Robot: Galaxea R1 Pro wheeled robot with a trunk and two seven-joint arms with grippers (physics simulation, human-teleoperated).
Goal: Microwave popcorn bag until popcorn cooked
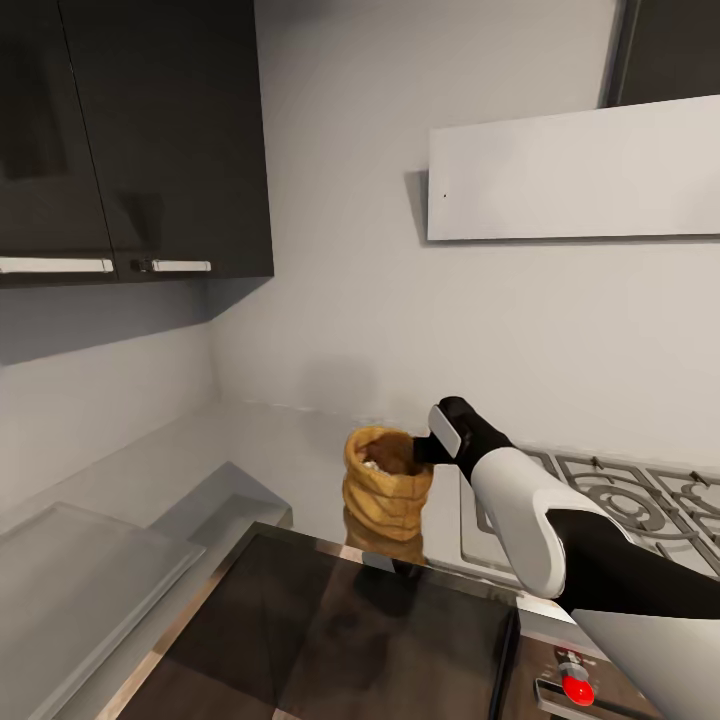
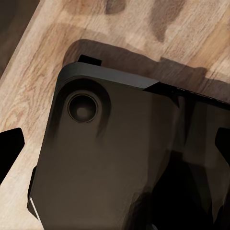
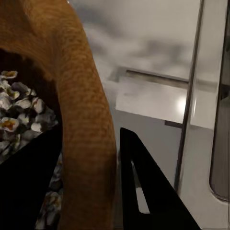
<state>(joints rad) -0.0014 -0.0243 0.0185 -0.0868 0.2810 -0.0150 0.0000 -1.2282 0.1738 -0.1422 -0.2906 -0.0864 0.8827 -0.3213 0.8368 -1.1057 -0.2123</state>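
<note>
While half-hidden, right gripper [image 1: 425,450] astride popcorn bag [image 1: 385,490] rim.

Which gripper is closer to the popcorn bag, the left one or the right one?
The right. The right gripper is at the popcorn bag, its fingers straddling the rim. The left wrist view looks down at wood floor, no bag near.

The right gripper [image 1: 425,447] is largely hidden behind its own wrist and the rolled rim of the popcorn bag [image 1: 386,485], so the set of its jaws cannot be read from the head view. The bag's foot is masked by the near dark glass panel [image 1: 330,630], itself cut off at the lower edge. The gas hob [image 1: 620,500] runs off to the right; the popcorn [image 3: 19,115] is partly covered by a black finger [image 3: 26,187].
</note>
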